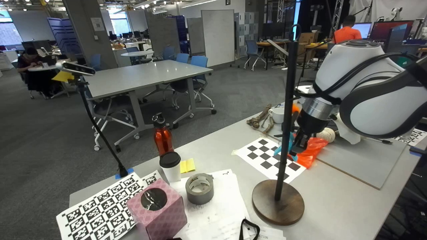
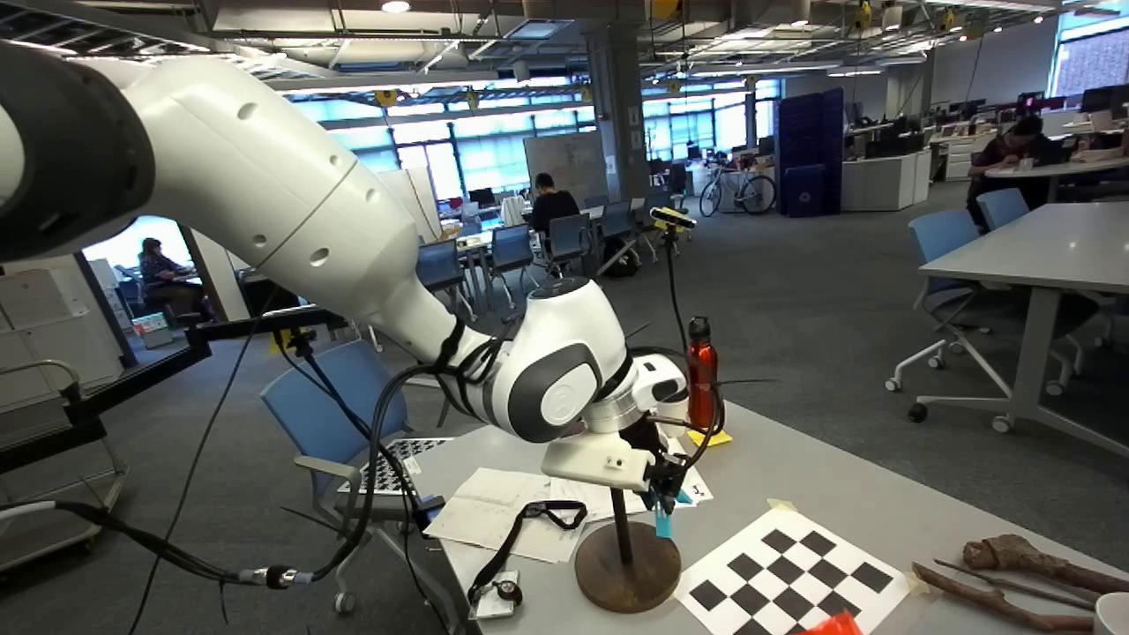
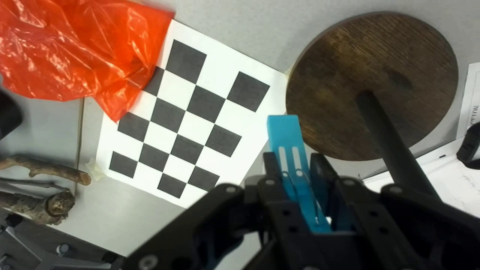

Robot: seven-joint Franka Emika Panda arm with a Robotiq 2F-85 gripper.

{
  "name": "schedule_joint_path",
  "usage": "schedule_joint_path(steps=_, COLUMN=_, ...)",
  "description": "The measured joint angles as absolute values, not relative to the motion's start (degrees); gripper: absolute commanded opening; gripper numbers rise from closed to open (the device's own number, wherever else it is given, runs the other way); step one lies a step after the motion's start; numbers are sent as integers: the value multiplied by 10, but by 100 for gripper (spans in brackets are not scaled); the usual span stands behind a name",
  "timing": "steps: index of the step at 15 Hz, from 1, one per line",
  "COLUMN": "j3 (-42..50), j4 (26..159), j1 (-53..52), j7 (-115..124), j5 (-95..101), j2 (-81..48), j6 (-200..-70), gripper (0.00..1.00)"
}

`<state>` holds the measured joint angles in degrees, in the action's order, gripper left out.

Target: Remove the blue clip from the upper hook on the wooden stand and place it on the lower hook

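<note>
The wooden stand [image 1: 289,100] has a tall dark pole on a round brown base; the base also shows in an exterior view [image 2: 617,578] and in the wrist view [image 3: 337,75]. My gripper [image 3: 294,155] is shut on the light-blue clip [image 3: 285,131], whose flat end sticks out past the fingertips. The clip also shows in both exterior views [image 1: 291,142] [image 2: 663,524], beside the pole. My gripper [image 1: 299,146] is well above the table, close to the pole, near the height of a short side peg [image 1: 278,135]. Whether the clip touches a peg cannot be told.
A checkerboard sheet [image 3: 210,105] and an orange plastic bag [image 3: 75,48] lie beside the base. Sticks [image 1: 258,118] and a white cup [image 1: 277,115] are farther back. A tape roll [image 1: 199,188], pink tissue box [image 1: 158,210], paper cup [image 1: 171,168] and red bottle [image 1: 162,138] stand nearby.
</note>
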<state>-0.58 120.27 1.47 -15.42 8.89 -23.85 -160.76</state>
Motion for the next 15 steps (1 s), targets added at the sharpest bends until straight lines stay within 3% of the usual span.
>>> schedule_joint_path(steps=1, j3=-7, j4=1203, j1=15, j7=-154, j5=87, j2=-241, j6=-1608, gripper=51)
schedule_joint_path(steps=2, j3=-7, j4=1203, j1=15, j7=-154, j5=85, j2=-242, j6=-1608, gripper=52)
schedule_joint_path(steps=8, j3=-7, j4=1203, j1=18, j7=-142, j5=81, j2=-244, j6=-1608, gripper=96)
schedule_joint_path(steps=15, j3=-18, j4=1204, j1=22, j7=-142, j5=53, j2=-239, j6=-1608, gripper=100)
